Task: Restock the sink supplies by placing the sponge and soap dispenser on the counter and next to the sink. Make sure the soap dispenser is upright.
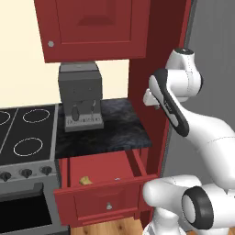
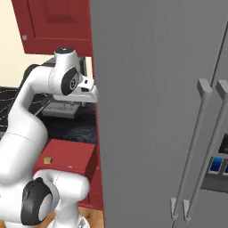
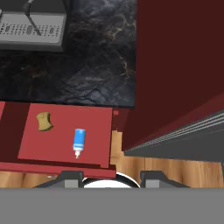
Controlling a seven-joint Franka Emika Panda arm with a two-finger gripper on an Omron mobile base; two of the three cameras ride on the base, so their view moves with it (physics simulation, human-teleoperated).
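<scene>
Sponge and dispenser lie apart in the open drawer. We judge the sponge light and soft; grip its sides. Gripper fingers apart, empty.

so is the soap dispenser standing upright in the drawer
No, in the hand view the soap dispenser lies flat on the floor of the open drawer, nozzle end toward the drawer front, with the sponge apart beside it.

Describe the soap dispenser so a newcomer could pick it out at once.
Find the open red drawer below the black speckled counter. Two things lie on its floor: the soap dispenser is the blue bottle with a white tip, lying flat, beside the yellow-tan sponge.
</scene>
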